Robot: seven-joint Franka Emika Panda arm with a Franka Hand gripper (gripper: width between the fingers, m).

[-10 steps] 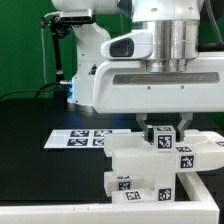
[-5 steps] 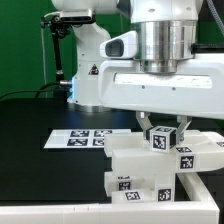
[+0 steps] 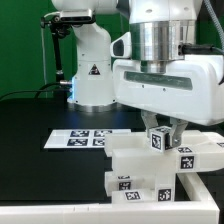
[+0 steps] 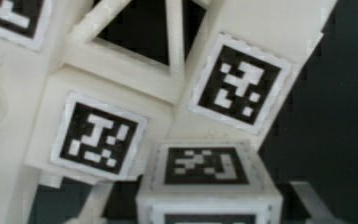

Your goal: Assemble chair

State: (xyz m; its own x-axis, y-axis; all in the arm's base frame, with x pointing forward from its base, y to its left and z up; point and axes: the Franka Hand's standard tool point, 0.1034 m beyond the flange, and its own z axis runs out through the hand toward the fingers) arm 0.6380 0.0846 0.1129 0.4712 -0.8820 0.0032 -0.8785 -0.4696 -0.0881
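The chair's white tagged pieces (image 3: pixel 150 170) stand stacked at the front of the black table. A small tagged cube sits on top of them, a tagged face up. My gripper (image 3: pixel 163 128) hangs straight above it, one finger on each side of the cube, shut on it. In the wrist view the cube's tagged top (image 4: pixel 202 165) lies between my fingers (image 4: pixel 311 198). Past it are a slotted block with a dark opening (image 4: pixel 149 30) and two large tags (image 4: pixel 243 78). The fingertips themselves show at the picture's bottom.
The marker board (image 3: pixel 80 138) lies flat on the table at the exterior view's left of the chair pieces. A white rail (image 3: pixel 60 208) runs along the front edge. The arm's white base (image 3: pixel 92 70) stands behind.
My gripper's body has turned above the cube. The cube has stayed in the same spot between the fingers.
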